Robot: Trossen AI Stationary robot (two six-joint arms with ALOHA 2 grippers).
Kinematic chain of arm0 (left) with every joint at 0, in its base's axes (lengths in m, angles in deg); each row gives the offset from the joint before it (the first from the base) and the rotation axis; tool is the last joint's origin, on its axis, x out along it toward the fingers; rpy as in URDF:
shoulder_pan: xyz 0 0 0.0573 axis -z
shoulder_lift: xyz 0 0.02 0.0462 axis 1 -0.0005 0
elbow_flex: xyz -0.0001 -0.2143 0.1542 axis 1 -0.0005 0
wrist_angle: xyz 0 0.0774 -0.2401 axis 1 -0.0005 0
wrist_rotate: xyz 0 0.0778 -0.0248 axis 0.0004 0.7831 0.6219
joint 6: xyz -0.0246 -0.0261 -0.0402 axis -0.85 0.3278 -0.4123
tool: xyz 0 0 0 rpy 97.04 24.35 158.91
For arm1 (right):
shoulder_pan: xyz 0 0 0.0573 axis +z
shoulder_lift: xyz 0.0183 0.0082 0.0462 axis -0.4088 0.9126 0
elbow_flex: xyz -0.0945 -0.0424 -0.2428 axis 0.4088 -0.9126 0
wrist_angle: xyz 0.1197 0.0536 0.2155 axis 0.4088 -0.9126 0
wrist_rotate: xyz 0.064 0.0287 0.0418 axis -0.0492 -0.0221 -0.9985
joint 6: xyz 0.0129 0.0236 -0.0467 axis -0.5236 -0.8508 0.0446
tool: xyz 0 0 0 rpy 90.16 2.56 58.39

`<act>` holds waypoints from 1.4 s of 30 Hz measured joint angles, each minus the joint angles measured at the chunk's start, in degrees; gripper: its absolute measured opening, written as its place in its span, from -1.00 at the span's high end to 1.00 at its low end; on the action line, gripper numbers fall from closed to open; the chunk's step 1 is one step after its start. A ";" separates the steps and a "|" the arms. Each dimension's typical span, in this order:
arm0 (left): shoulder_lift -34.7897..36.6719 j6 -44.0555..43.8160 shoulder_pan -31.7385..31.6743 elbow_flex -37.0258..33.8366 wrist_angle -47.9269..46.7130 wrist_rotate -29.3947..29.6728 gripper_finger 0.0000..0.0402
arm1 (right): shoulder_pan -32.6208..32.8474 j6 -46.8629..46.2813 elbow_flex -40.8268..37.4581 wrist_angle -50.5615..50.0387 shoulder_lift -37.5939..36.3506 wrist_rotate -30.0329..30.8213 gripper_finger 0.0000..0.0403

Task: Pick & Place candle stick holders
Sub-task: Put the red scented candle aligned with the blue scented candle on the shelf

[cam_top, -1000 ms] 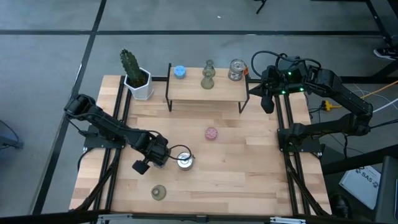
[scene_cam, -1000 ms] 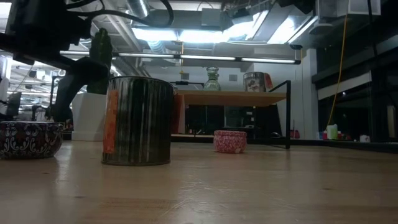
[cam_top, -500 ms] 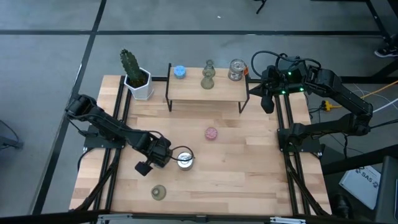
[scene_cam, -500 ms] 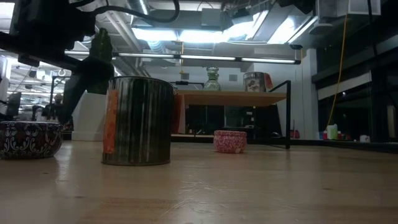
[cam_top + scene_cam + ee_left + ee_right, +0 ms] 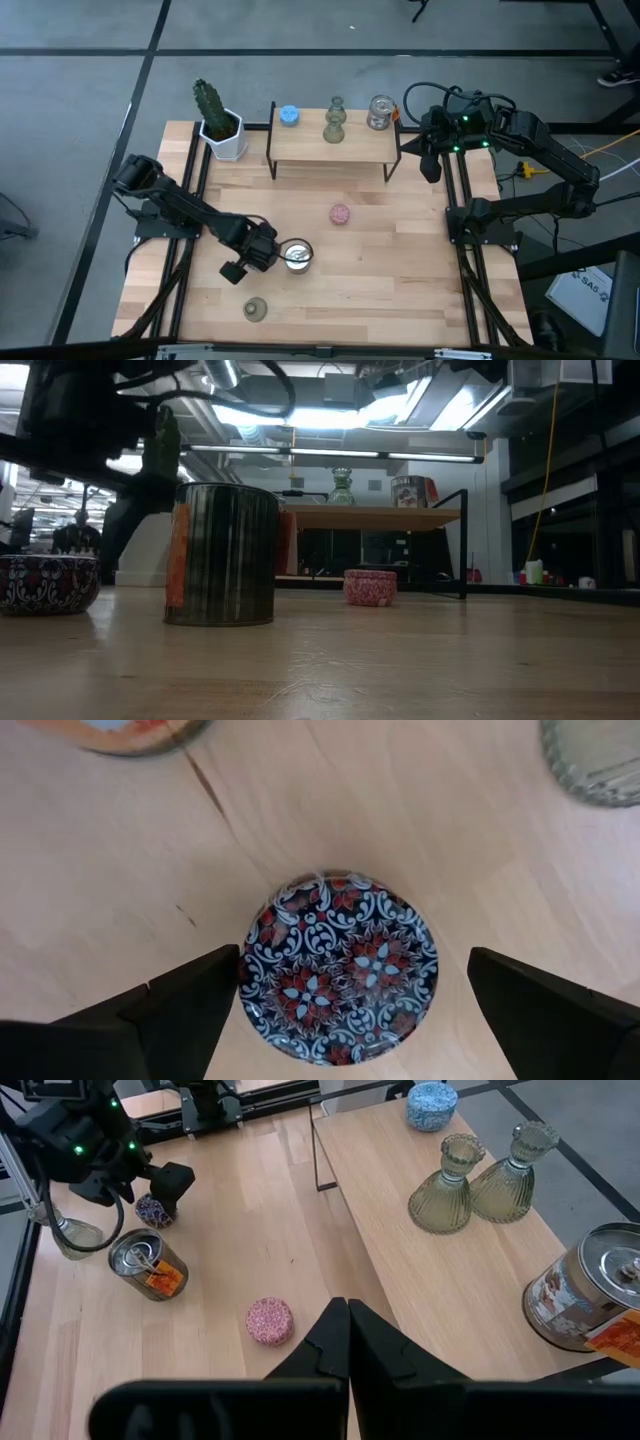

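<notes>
A round dark holder with a red-and-white pattern [image 5: 338,965] [image 5: 45,582] stands on the table at the near left. My left gripper [image 5: 355,982] [image 5: 258,250] hangs over it, pointing down and open, one finger on each side of it. A shiny silvery cup with an orange label [image 5: 297,256] [image 5: 220,555] stands just right of it. A pink round holder [image 5: 340,214] sits mid-table, and an olive flared one [image 5: 255,310] stands near the front edge. My right gripper [image 5: 345,1342] [image 5: 430,165] is shut, raised at the far right.
A wooden shelf [image 5: 300,148] at the back carries a blue round holder [image 5: 289,115], olive flared holders [image 5: 335,122] and a second silvery cup [image 5: 380,112]. A white pot with a cactus [image 5: 218,125] stands at the far left. Bare wood lies to the right of the pink holder.
My left gripper has sunk toward the dark patterned holder and shifted a little toward the silvery cup, staying open and pointing down. No holder has moved.
</notes>
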 joint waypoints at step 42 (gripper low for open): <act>-1.37 -1.49 -0.02 0.00 -0.27 0.80 -0.75 | 0.00 0.00 0.00 -1.88 -0.02 0.04 1.00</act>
